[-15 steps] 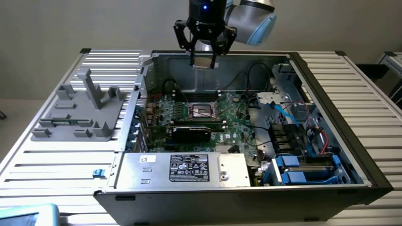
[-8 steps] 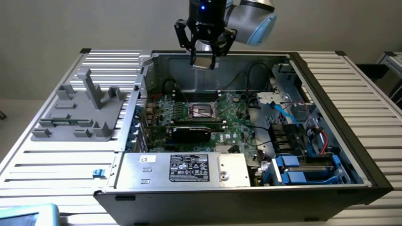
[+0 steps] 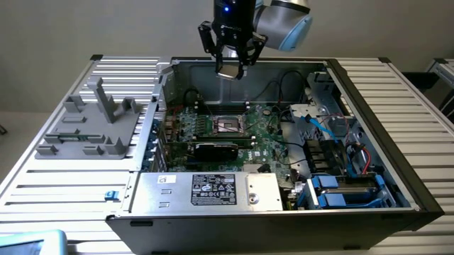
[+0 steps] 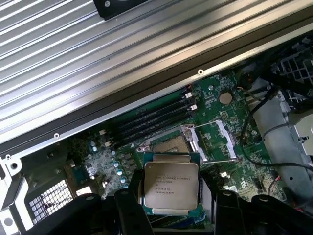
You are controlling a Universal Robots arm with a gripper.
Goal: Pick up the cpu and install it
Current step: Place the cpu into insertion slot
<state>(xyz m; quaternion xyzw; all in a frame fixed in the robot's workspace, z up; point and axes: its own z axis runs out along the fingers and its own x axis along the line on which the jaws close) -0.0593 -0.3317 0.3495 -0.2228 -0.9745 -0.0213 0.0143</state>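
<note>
My gripper point(image 3: 230, 68) hangs high above the open computer case, over its back wall, shut on the cpu point(image 3: 229, 70). In the wrist view the cpu point(image 4: 170, 185) is a flat square chip with a silver top and printed text, held level between the black fingers point(image 4: 132, 215). Below it lies the green motherboard point(image 3: 269, 133) with the dark square socket point(image 3: 228, 125), its metal frame swung open. From the wrist camera the socket point(image 4: 168, 143) shows just beyond the held chip, well beneath it.
A grey plastic fixture point(image 3: 92, 125) stands on the ribbed table point(image 3: 64, 186) at the exterior view's left. Inside the case are memory slots point(image 4: 156, 115), a black card point(image 3: 216, 149), the power supply point(image 3: 209, 189), cables and blue drive bays point(image 3: 347, 188).
</note>
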